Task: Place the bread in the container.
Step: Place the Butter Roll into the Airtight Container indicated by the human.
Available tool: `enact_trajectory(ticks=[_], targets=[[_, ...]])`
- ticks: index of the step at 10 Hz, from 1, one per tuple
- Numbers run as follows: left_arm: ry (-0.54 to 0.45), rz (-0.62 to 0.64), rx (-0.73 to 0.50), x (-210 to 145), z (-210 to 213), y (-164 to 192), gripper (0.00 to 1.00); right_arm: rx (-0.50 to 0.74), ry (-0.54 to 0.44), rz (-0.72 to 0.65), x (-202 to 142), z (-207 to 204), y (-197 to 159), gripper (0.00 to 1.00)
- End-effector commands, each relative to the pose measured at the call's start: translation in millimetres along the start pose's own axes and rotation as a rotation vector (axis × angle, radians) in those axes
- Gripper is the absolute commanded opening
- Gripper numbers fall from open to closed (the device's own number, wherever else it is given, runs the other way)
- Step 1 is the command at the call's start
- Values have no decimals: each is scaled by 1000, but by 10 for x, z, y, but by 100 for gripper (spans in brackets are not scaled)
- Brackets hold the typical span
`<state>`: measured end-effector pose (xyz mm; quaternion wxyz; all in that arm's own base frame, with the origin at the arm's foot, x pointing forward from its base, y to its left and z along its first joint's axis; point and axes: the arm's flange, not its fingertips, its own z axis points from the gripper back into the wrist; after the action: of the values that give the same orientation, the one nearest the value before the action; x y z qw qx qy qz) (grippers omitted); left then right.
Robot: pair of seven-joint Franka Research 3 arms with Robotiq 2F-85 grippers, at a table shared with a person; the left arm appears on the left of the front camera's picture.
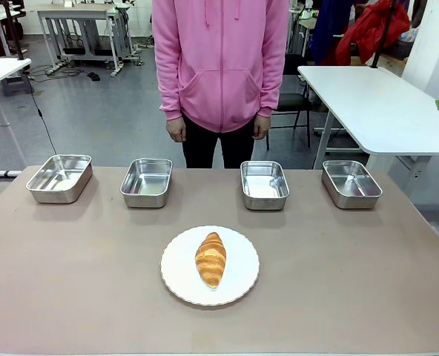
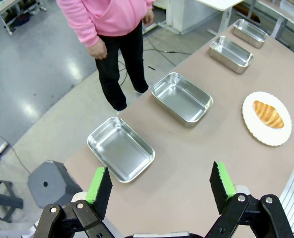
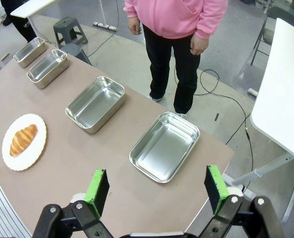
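The left claw [image 2: 159, 169] and right claw [image 3: 156, 171] both spread wide, bases cropped; bread [image 1: 210, 259] lies on the plate [image 1: 176, 276].

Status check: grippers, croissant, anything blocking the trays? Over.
Left gripper and right gripper open, empty. Bread lying on white plate. Four steel trays empty along far edge. Nothing in the way, person standing back.

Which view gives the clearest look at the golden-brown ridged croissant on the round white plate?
The front view: the golden-brown ridged croissant lies near the middle, close up, ridges plain, on the round white scalloped plate. Both wrist views show it smaller, off to one side.
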<state>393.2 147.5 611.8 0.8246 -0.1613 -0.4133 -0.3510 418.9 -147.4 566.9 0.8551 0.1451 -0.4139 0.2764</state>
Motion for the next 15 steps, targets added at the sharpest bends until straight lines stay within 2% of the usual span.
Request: enact_trajectory(ticks=[1, 15], targets=[[-7, -7, -5, 11, 6, -15, 100, 10, -27, 12, 5, -14, -27, 100], [-7, -7, -5, 11, 6, -15, 100, 10, -27, 12, 5, -14, -27, 100]])
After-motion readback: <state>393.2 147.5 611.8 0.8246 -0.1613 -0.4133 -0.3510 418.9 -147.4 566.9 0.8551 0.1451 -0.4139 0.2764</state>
